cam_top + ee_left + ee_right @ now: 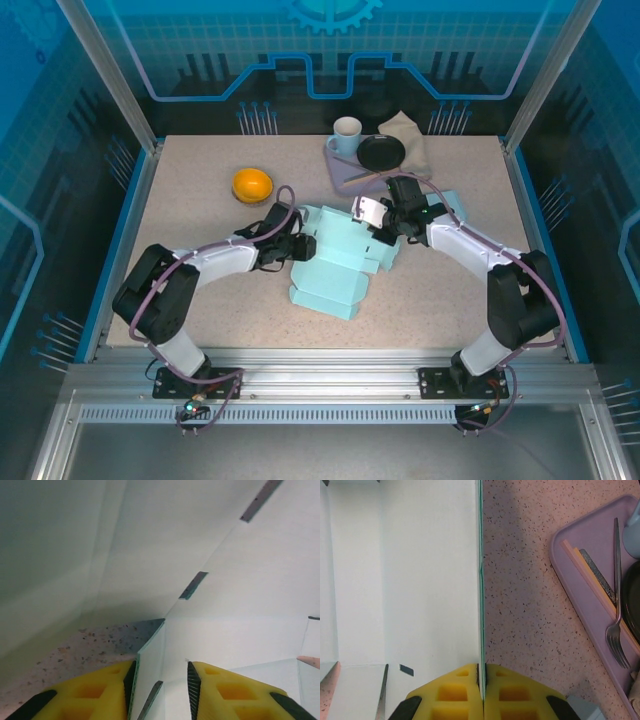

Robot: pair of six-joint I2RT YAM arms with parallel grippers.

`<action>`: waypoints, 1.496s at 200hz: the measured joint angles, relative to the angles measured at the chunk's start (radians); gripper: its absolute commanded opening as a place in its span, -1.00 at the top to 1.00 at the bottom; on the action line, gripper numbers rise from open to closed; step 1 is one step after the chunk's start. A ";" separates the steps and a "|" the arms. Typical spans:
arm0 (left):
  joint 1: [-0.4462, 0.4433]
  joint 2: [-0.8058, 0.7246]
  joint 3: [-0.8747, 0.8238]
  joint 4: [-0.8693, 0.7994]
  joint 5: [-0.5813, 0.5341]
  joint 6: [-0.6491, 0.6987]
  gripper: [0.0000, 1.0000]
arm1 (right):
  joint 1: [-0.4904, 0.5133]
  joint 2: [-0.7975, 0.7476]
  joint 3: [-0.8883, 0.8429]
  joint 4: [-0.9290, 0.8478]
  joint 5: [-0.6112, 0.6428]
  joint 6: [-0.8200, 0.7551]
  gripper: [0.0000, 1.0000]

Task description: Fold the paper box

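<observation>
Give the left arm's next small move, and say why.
Probably close the left gripper on the paper box flap between its jaws: they straddle it with a gap, while the right gripper is shut on another wall.

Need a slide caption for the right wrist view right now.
Right claw shut on the pale box wall's edge, above the speckled table; purple tray with fork at right.

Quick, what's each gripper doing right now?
Left gripper: open, jaws straddling a panel edge of the paper box.
Right gripper: closed on a paper box wall.
</observation>
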 measured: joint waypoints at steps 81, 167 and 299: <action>-0.037 0.013 0.000 0.062 0.073 -0.138 0.04 | 0.000 0.018 0.008 -0.016 0.000 0.010 1.00; -0.043 0.170 0.029 0.173 0.115 -0.300 0.00 | -0.002 0.025 0.008 -0.052 0.019 0.010 1.00; 0.069 -0.419 -0.083 -0.137 -0.011 -0.102 -0.10 | -0.004 -0.032 -0.079 0.092 0.049 -0.038 1.00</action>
